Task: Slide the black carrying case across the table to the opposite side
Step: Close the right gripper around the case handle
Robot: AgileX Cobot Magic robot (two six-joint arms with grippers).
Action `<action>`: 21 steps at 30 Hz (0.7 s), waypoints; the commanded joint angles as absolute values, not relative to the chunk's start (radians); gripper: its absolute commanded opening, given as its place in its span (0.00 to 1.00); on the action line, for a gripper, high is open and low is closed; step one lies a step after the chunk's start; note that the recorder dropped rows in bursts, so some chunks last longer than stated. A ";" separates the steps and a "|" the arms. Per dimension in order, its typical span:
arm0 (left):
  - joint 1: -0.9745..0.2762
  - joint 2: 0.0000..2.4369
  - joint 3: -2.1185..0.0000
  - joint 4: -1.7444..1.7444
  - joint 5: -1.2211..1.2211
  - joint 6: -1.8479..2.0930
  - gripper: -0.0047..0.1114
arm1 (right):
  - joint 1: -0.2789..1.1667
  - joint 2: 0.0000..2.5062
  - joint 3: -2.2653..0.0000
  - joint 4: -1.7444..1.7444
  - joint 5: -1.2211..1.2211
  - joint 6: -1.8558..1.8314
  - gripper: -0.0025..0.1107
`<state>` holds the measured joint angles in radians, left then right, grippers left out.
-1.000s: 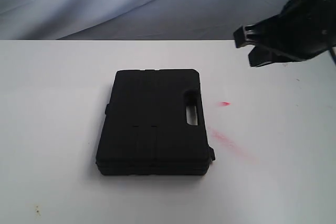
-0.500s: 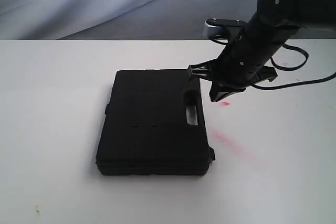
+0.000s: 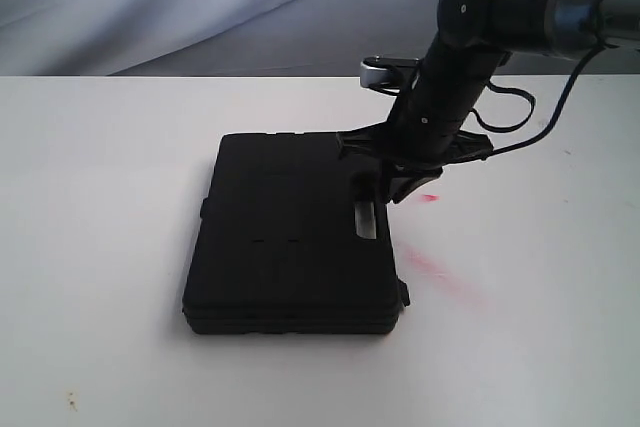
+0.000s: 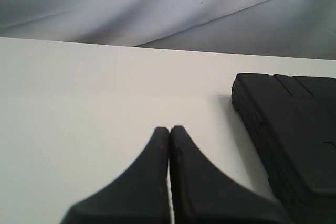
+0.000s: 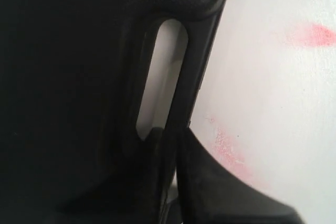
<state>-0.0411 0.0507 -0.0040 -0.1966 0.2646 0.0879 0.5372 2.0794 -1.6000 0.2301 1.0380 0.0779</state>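
Note:
The black carrying case [image 3: 290, 237] lies flat on the white table [image 3: 100, 197], its handle slot on the right side. My right gripper [image 3: 380, 190] has come down onto that handle. In the right wrist view one finger sits inside the slot and the other outside the handle bar [image 5: 191, 72], and the right gripper [image 5: 170, 137] is slightly open, not yet shut on the bar. My left gripper [image 4: 169, 129] is shut and empty, well above bare table, with the case's corner [image 4: 294, 129] off to one side. The left arm does not show in the exterior view.
Red smears [image 3: 430, 267] and a small red spot [image 3: 430, 197] mark the table just right of the case; the smears [image 5: 228, 148] also show in the right wrist view. Grey cloth [image 3: 200, 7] hangs behind the table's far edge. A cable [image 3: 520, 122] trails from the right arm.
The right arm swung in from the upper right and dropped to the case's handle. Its jaws, shut a second ago, have begun to open at the handle bar. The case has not moved.

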 commanded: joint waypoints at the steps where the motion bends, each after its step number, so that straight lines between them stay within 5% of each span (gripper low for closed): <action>1: -0.038 0.047 0.000 -0.197 0.266 0.087 0.04 | 0.540 2.078 -1.608 0.249 1.020 0.077 0.27; 4: -0.038 0.047 0.000 -0.197 0.266 0.087 0.04 | 0.540 2.078 -1.608 0.252 0.984 0.077 0.35; 21: -0.038 0.047 0.000 -0.197 0.266 0.087 0.04 | 0.540 2.172 -1.608 0.248 0.944 0.102 0.35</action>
